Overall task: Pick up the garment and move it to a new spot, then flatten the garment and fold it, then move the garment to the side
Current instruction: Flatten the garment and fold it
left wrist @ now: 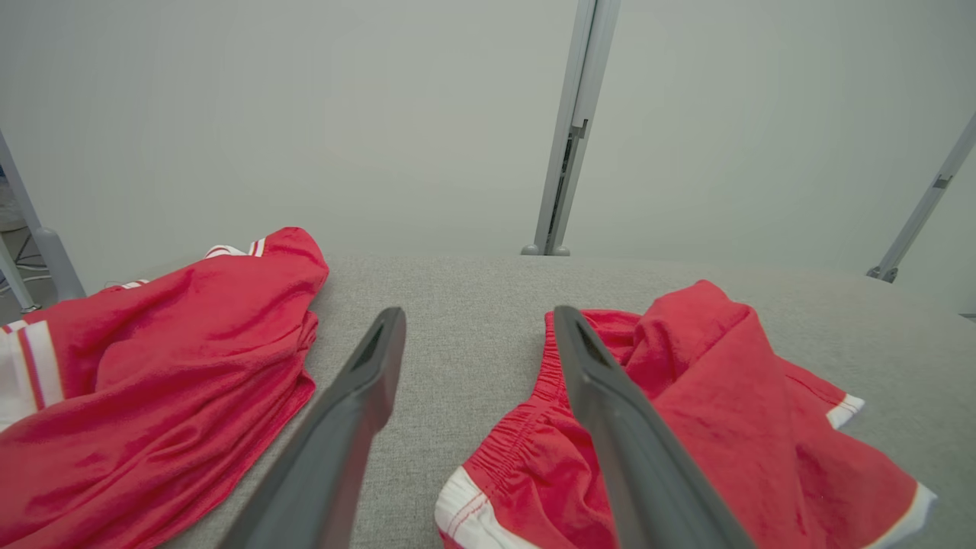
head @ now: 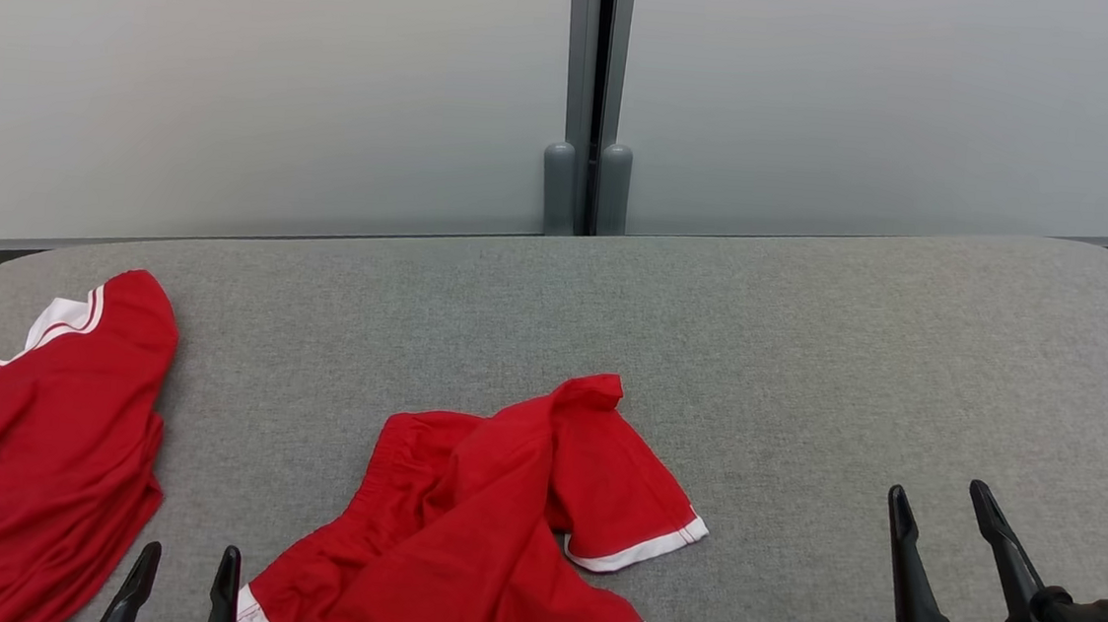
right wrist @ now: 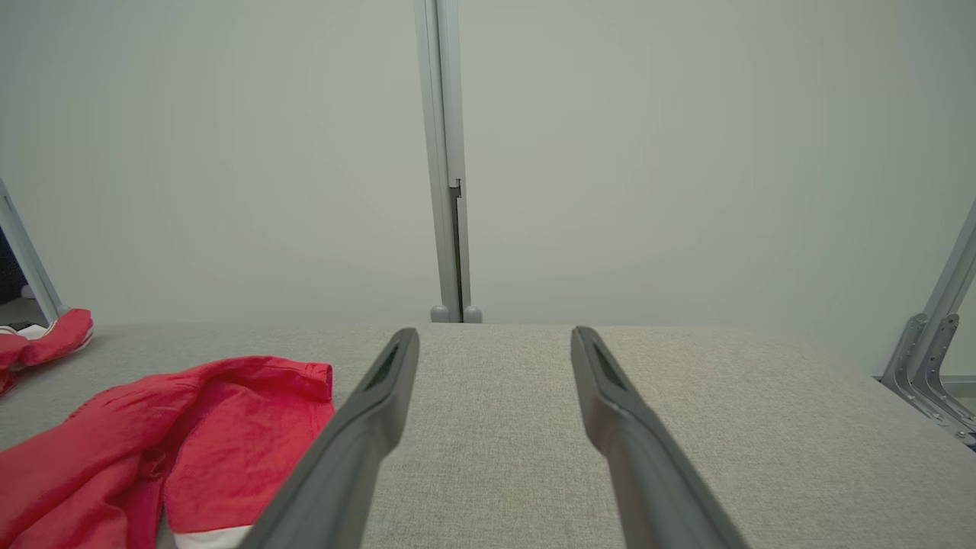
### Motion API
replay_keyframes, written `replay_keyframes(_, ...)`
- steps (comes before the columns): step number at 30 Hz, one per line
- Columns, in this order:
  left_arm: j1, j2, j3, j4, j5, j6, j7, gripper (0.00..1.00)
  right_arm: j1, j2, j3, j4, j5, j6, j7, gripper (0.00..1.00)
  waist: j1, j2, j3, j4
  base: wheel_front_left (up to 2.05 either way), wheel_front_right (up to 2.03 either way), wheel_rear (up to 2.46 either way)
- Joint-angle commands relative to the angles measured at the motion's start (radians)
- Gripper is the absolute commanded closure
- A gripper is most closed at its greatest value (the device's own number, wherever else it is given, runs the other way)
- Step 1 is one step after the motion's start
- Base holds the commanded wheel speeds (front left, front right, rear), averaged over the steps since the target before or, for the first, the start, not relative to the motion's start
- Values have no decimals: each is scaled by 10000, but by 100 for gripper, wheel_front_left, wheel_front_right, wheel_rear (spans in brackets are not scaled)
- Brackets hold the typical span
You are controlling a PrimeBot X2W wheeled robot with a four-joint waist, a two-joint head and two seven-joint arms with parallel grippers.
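A crumpled red garment (head: 498, 524) with white hems and an elastic waistband lies on the grey padded table (head: 806, 370), near the front, left of centre. My left gripper (head: 189, 554) is open just left of its waistband, above the bare strip between two red cloths. The left wrist view shows that gripper (left wrist: 479, 316) with its right finger over the garment's (left wrist: 724, 396) gathered edge, nothing between the fingers. My right gripper (head: 940, 495) stands open over bare table at the front right, well clear of the garment (right wrist: 191, 427); in its wrist view the gripper (right wrist: 496, 335) holds nothing.
A second red garment (head: 40, 429) with white stripes lies bunched at the table's left edge, partly hanging over it. Behind the table stand pale wall panels with a grey post (head: 591, 96) between them. The table's corners are rounded.
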Motion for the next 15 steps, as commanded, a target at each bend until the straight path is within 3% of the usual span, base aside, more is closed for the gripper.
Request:
replay_keyframes(1,0,35,24,-35,36,-10,-1,0,-36,-31,14,-1,20,5,-53,0,0,0,-10,14,0,0,0)
replay_keyframes(6,61,180,-259,336,-6,-9,-1,0,-184,-297,960,70,216,5,-51,0,0,0,-40,54,0,0,0)
replay_keyframes(11,-244,633,-763,1271,217,-9,340,0,-680,-1802,3170,657,966,2,-3,0,0,0,-110,106,0,0,0)
replay_keyframes(13,-380,700,-820,1276,39,-9,927,0,-957,-2600,4204,751,1385,2,518,0,0,0,-136,140,0,0,0)
replay_keyframes(15,-353,757,-928,1233,-9,-9,1281,0,-1070,-2969,4690,757,1618,2,836,0,0,0,-139,153,0,0,0)
